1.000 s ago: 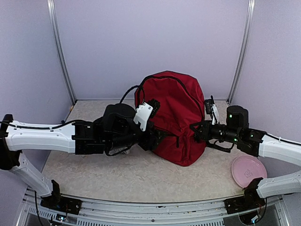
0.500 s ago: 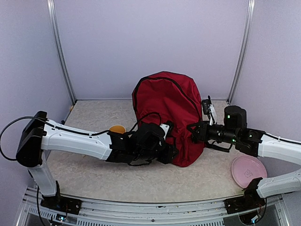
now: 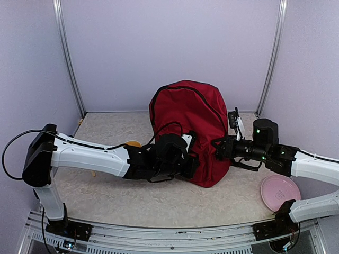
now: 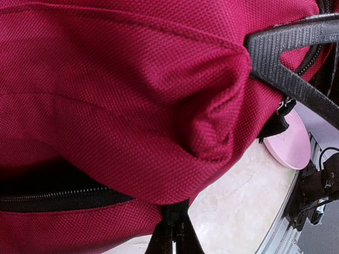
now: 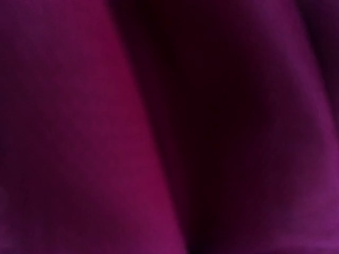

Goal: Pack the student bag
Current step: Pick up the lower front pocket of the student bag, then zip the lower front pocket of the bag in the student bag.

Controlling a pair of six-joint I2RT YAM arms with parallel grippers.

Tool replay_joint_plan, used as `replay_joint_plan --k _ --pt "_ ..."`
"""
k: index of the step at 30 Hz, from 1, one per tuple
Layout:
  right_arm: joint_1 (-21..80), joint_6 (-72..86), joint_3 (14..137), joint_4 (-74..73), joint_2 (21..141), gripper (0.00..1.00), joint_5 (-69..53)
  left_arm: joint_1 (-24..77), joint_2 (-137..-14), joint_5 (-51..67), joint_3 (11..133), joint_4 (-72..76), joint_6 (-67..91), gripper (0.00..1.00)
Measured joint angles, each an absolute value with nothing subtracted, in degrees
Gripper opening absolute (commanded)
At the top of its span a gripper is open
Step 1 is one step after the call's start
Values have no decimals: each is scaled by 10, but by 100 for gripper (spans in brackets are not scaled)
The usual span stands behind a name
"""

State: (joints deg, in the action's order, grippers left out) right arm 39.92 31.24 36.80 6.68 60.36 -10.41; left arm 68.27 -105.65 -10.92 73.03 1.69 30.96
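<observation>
The left claw (image 3: pixel 192 162) is clamped on a black zipper pull low on the front of the student bag (image 3: pixel 185 114); the right claw (image 3: pixel 217 146) is shut against the bag's right side, any hold undiscernible; the bag is stood upright on the tabletop (image 3: pixel 159 203); a pink plate (image 3: pixel 279 191) lies to its right.

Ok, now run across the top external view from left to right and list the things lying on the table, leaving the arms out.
orange round thing, partly hidden behind the left arm → student bag → pink plate
</observation>
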Motion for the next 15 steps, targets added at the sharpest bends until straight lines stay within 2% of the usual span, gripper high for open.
replay_joint_plan --k 6,8,10,15 --pt "400 309 368 53 596 2 -95 676 -1055 -106 728 17 305 0" --pt "400 297 371 39 590 25 -92 672 -1048 -104 720 16 305 0" --pt "400 280 377 25 587 40 -96 667 -1039 -98 711 16 303 0" --pt "411 222 407 -26 574 45 -106 657 -1027 -73 700 19 292 0"
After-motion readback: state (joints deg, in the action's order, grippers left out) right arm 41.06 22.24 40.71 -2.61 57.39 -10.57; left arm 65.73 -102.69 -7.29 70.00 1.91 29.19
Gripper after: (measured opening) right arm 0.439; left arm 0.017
